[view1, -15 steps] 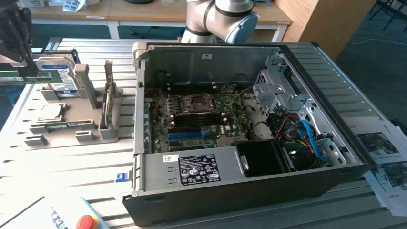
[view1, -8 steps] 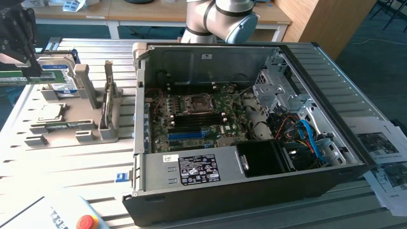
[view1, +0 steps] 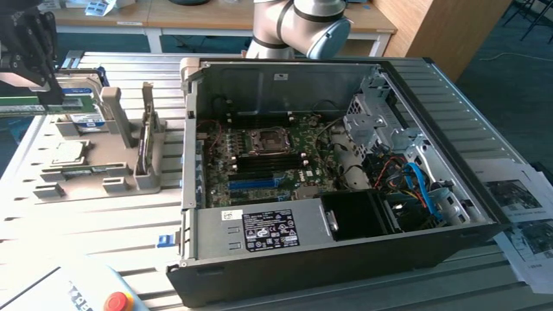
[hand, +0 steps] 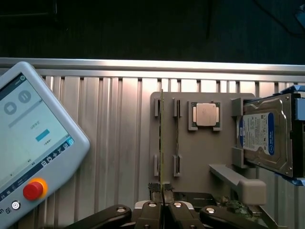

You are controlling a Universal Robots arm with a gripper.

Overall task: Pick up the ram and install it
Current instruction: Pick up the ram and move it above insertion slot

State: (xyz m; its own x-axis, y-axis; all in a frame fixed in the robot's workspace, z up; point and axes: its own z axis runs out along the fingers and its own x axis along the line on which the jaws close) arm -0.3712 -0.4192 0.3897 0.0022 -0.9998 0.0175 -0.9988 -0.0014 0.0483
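Ram (hand: 162,138) shows edge-on in the wrist view as a thin green line, clenched between the two dark fingertips of the gripper (hand: 162,210), which grasps it partway along. In the exterior view the gripper (view1: 50,97) hangs at about ten o'clock from the open computer case (view1: 346,259), and the ram (view1: 76,102) runs level as a green strip held above the gray holder tray (view1: 129,184), well apart from the case. On that tray a processor chip (hand: 206,114) lies flat in its square pocket, and a second thin strip (hand: 177,138) stands in the slot just beside the held one. A hard drive (hand: 264,136) with a blue-and-white label leans tilted at the tray's far edge. Inside the case, the motherboard (view1: 268,155) lies exposed, with a long blue slot (view1: 255,183) at six o'clock from the processor socket (view1: 263,140). A teach pendant (hand: 28,143) with a red button rests on the slatted metal table (view1: 112,220), at eight o'clock from the case in the exterior view.
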